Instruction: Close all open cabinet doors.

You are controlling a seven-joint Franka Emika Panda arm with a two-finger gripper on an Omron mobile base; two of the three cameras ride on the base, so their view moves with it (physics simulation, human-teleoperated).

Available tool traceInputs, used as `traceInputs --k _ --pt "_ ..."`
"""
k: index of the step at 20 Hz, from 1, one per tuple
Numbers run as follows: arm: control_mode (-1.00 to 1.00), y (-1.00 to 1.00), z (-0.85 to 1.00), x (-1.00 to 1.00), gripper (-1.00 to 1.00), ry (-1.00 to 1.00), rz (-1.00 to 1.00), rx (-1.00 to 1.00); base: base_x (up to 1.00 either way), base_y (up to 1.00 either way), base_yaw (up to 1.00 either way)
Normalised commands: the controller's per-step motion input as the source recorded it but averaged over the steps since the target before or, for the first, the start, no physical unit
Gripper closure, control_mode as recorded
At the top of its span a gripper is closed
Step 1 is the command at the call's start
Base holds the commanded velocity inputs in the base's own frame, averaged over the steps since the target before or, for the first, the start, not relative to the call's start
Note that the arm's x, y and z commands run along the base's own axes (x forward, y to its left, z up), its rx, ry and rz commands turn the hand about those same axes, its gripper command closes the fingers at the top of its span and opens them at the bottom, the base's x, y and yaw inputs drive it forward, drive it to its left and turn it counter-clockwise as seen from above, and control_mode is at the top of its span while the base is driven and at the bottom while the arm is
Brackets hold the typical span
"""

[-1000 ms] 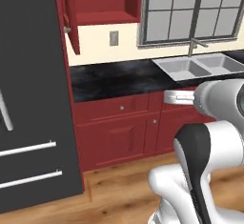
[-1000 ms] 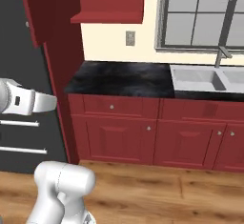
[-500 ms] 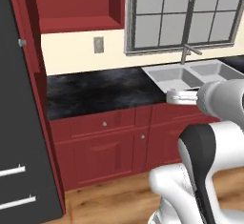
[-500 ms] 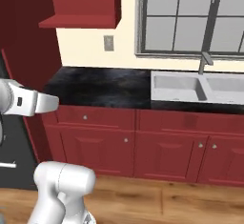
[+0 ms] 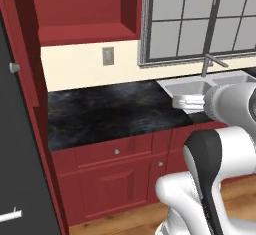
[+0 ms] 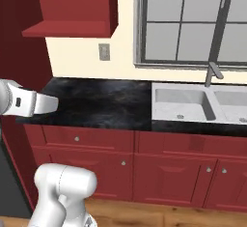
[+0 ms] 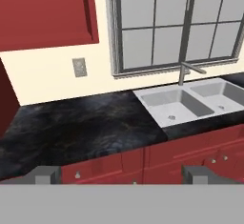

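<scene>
An open wall cabinet (image 5: pixel 85 29) shows its bare red shelf above the black counter (image 5: pixel 110 111). Its cabinet door (image 5: pixel 27 54) stands swung out toward me at the left, seen nearly edge-on, with a round silver knob (image 5: pixel 14 68) low on it. The same open cabinet (image 6: pixel 72 13) and a dark-red door panel (image 6: pixel 21 47) appear at the upper left of the right base view. In the hand view my gripper (image 7: pixel 121 175) is open, fingertips (image 7: pixel 45 174) wide apart with nothing between them, well back from the counter and aimed at it. The cabinet (image 7: pixel 47 13) sits at that view's upper left.
A black fridge (image 5: pixel 20 179) fills the lower left. A steel sink (image 5: pixel 200 86) with a faucet (image 5: pixel 210 64) lies right of the counter under a large window (image 5: pixel 200 19). A wall outlet (image 5: pixel 107 55) hangs below the cabinet. Red drawers and base doors (image 6: pixel 120 158) run under the counter.
The whole picture has shifted: the base has driven closer to the counter, so the fridge slid off to the left and the cabinet looms larger. The gripper stays open.
</scene>
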Motion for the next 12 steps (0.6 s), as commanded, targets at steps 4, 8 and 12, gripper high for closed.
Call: traceInputs --k 4,8,12 --pt "1.0 0.0 0.0 0.0 -1.0 0.0 0.0 0.0 0.52 0.14 0.0" --pt "1.0 0.0 0.0 0.0 -1.0 0.0 0.0 0.0 0.5 0.18 0.0" --pt "1.0 0.0 0.0 0.0 -1.0 0.0 0.0 0.0 0.44 0.14 0.0"
